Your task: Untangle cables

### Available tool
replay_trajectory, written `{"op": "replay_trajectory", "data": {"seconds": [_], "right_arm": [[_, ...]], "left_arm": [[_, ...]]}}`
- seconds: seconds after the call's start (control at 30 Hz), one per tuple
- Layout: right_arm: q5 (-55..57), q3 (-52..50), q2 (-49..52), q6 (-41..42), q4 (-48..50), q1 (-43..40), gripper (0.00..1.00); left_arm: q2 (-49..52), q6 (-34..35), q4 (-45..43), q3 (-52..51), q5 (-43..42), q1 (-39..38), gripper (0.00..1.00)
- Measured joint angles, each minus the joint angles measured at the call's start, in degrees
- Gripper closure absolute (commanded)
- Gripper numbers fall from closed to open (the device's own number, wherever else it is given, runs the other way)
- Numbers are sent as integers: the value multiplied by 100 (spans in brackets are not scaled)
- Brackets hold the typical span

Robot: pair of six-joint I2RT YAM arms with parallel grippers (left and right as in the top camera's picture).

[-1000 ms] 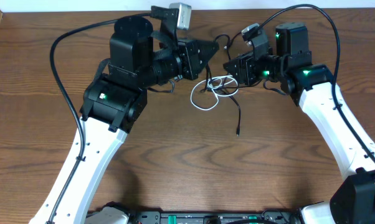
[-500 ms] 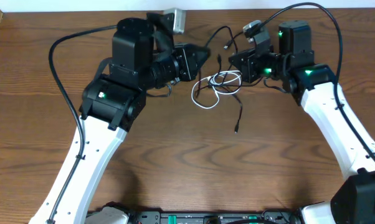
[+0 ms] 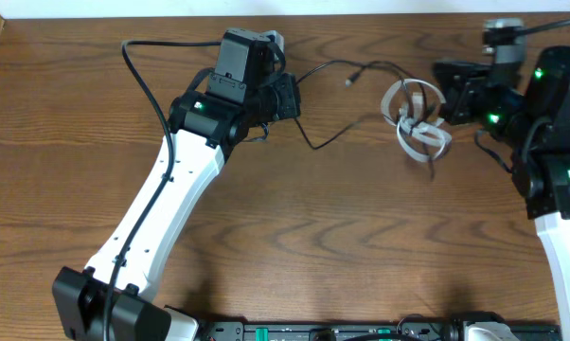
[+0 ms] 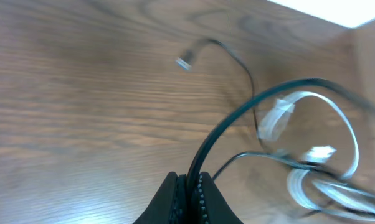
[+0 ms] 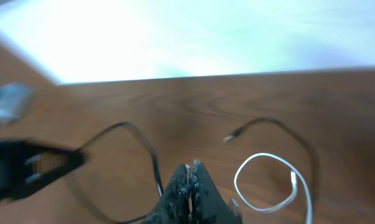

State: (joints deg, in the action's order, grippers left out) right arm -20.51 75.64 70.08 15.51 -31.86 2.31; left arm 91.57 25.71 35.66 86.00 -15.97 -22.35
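**Desk:** What is above the table [image 3: 294, 237]?

**Photographer:** Two thin cables hang above dark wood, seen from above. The white cable [image 3: 416, 125] hangs bunched in a small coil above the table, right of centre. The black cable [image 4: 237, 118] runs out from that coil toward the middle. Part of it sags in a shallow V above the wood. One small plug end [image 3: 350, 81] hangs loose between the two arms, near the far edge.

**Desk:** Where are the grippers?

**Photographer:** The left gripper [image 3: 293, 95] is far out over the table, left of centre, pointing toward the coil. The right gripper [image 3: 439, 102] is at the right edge, just beside the white loops. The two are well apart, with the black strand stretched between them.

**Desk:** Are the jaws holding anything?

**Photographer:** On the left, yes. The wrist camera shows the fingers [image 4: 175, 190] clamped on the black cable, which rises between them and curves off toward the white loops. On the right, the fingers [image 5: 181, 183] are pressed together with no gap showing. A white loop lies just beside them and a black strand runs in close on the other side. The view is too blurred to show which strand, if any, they pinch.

**Desk:** Are the cables apart?

**Photographer:** Not fully. The black strand meets the white coil, and the two overlap there.
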Motion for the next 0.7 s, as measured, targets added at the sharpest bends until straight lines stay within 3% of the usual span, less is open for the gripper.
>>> {"op": "replay_trajectory", "data": {"seconds": [0.3, 0.43, 0.7], "right_arm": [[1434, 4, 367, 278, -570, -374, 99], [1036, 4, 706, 70, -483, -404, 98], [-463, 4, 1552, -645, -476, -348, 80]], "left_arm": [[17, -380, 90, 0, 809, 13, 92], [17, -472, -162, 0, 791, 13, 92], [-68, -669, -1060, 0, -37, 13, 93]]}}
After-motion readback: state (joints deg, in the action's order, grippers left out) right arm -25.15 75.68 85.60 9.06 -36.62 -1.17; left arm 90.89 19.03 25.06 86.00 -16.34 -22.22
